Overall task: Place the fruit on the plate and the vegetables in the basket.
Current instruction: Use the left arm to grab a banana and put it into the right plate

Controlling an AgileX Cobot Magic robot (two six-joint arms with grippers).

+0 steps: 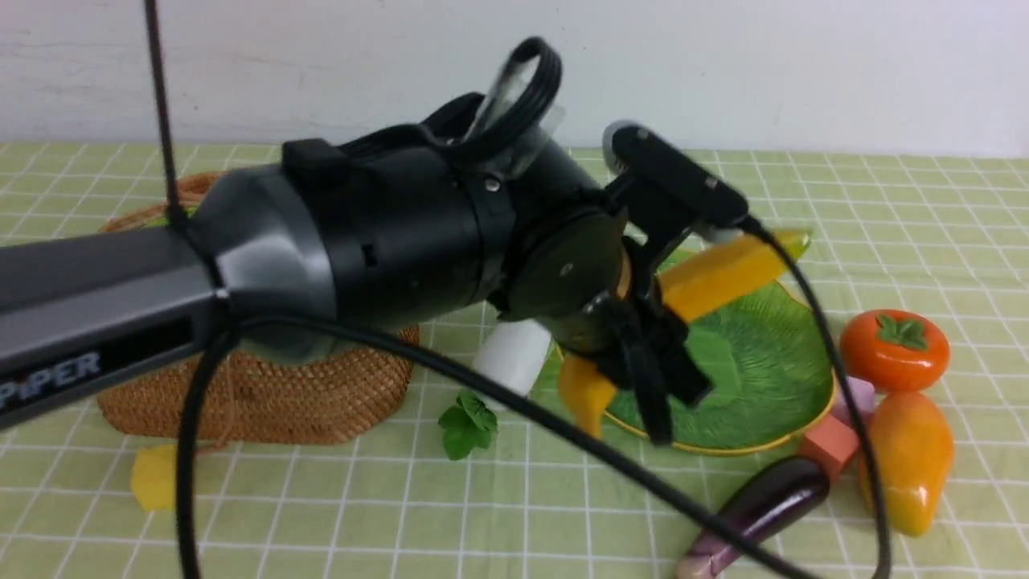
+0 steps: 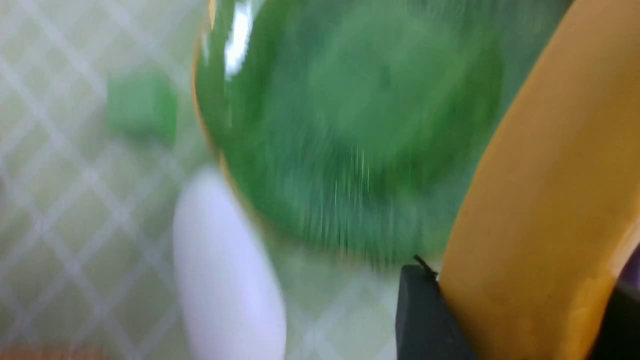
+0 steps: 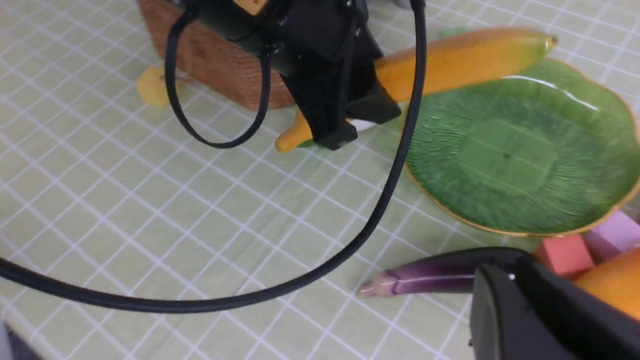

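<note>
My left gripper (image 1: pixel 643 354) is shut on the curved yellow banana (image 1: pixel 723 273), holding it in the air over the left edge of the green leaf-veined plate (image 1: pixel 764 378). In the left wrist view the banana (image 2: pixel 540 200) fills the gap between the jaws, with the plate (image 2: pixel 350 125) blurred below. The persimmon (image 1: pixel 894 350) and mango (image 1: pixel 908 458) lie right of the plate. The purple eggplant (image 1: pixel 764 507) lies in front of it. A white radish (image 1: pixel 514 354) lies between the plate and the wicker basket (image 1: pixel 265 394). My right gripper (image 3: pixel 515 270) is shut and empty, high above the table.
A pink cube (image 1: pixel 828 446) and a lilac cube (image 1: pixel 860 398) sit between the plate and the mango. Green leaves (image 1: pixel 466 422) lie by the radish. A yellow piece (image 1: pixel 153 474) lies in front of the basket. A green cube (image 2: pixel 142 107) sits beyond the plate. My left arm's cable (image 3: pixel 390 190) loops over the cloth.
</note>
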